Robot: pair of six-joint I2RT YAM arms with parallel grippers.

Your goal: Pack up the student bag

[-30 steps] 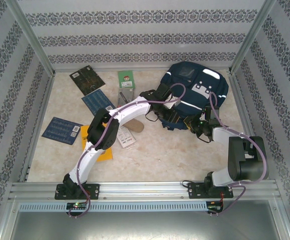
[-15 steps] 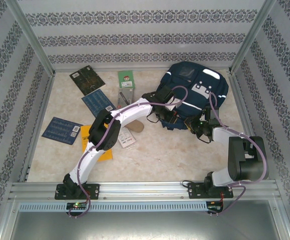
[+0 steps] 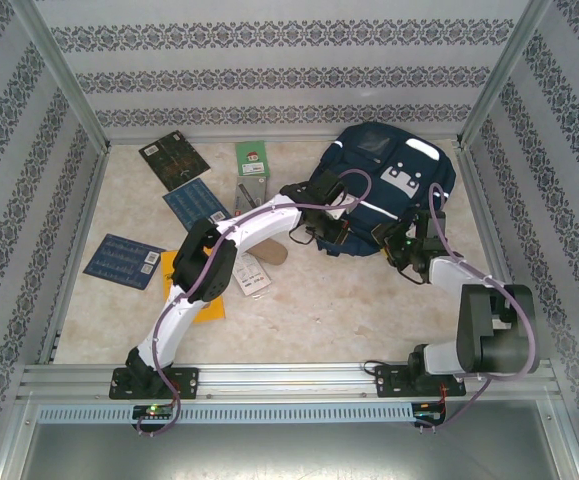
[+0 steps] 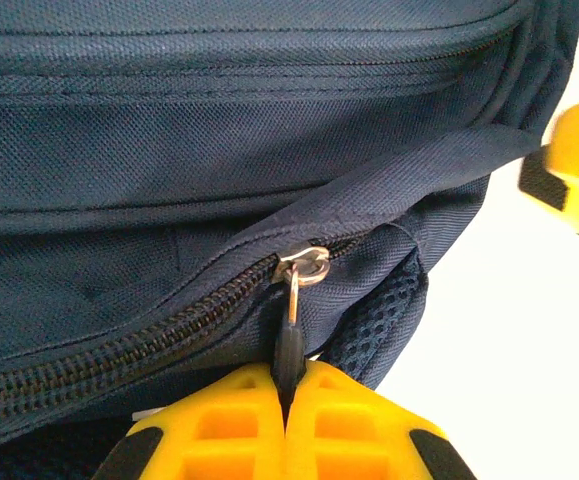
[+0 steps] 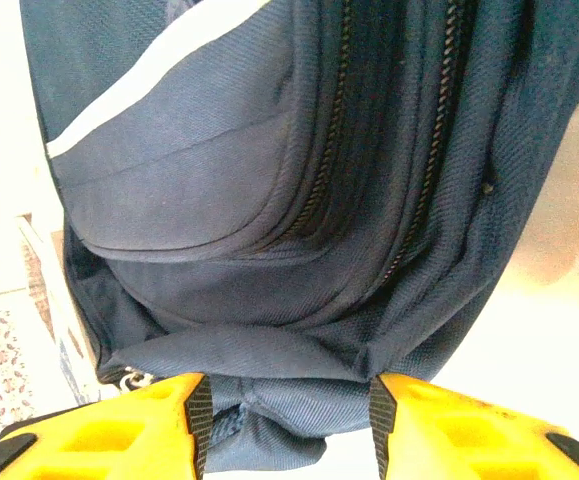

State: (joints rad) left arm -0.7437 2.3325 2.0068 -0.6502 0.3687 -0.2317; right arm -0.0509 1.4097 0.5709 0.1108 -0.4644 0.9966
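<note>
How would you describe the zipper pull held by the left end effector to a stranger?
Find the large navy-blue fabric backpack at the far right of the table. On its side nearest the arms, a dark zipper ends in a silver metal slider. The flat dark pull tab hanging from it is the one pinched in the yellow left end effector.

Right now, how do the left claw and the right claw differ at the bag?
The left claw is shut, while the right claw stands partly open. The left claw pinches the thin zipper pull. The right claw straddles a broad fold of the bag, and I cannot tell whether it grips. Both are yellow and sit at the bag's near edge.
</note>
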